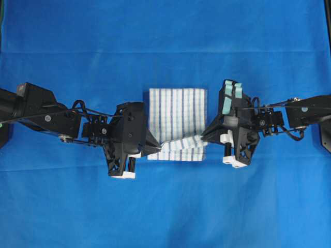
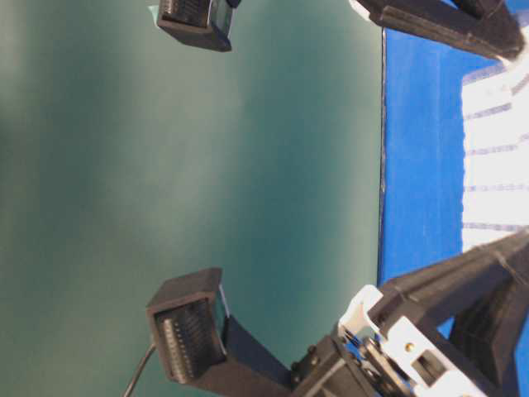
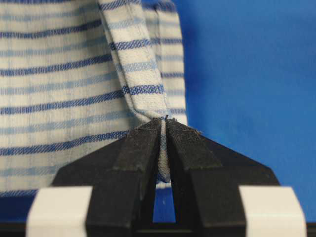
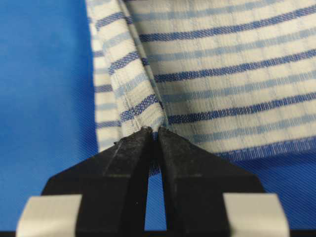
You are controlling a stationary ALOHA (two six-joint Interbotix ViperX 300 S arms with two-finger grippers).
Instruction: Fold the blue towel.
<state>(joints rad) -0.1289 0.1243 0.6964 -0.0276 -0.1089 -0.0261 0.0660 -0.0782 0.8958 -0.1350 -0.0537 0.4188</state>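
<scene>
Both grippers, left [image 3: 164, 143] and right [image 4: 154, 143], I have pinching near corners of white blue-striped woven towel [image 1: 177, 111] | lies mid blue tablecloth [image 1: 165, 206]; soft, light, limp; hold hemmed corners

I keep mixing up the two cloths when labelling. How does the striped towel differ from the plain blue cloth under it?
The white woven towel with thin blue stripes is small and sits mid-table; the plain solid-blue table cloth covers the whole surface. The towel's near edge is lifted and pinched at both corners by the left gripper and right gripper; the table cloth lies flat, ungripped. The towel shows a stitched hem; the table cloth's edges are mostly out of view. Both are fabric.
</scene>
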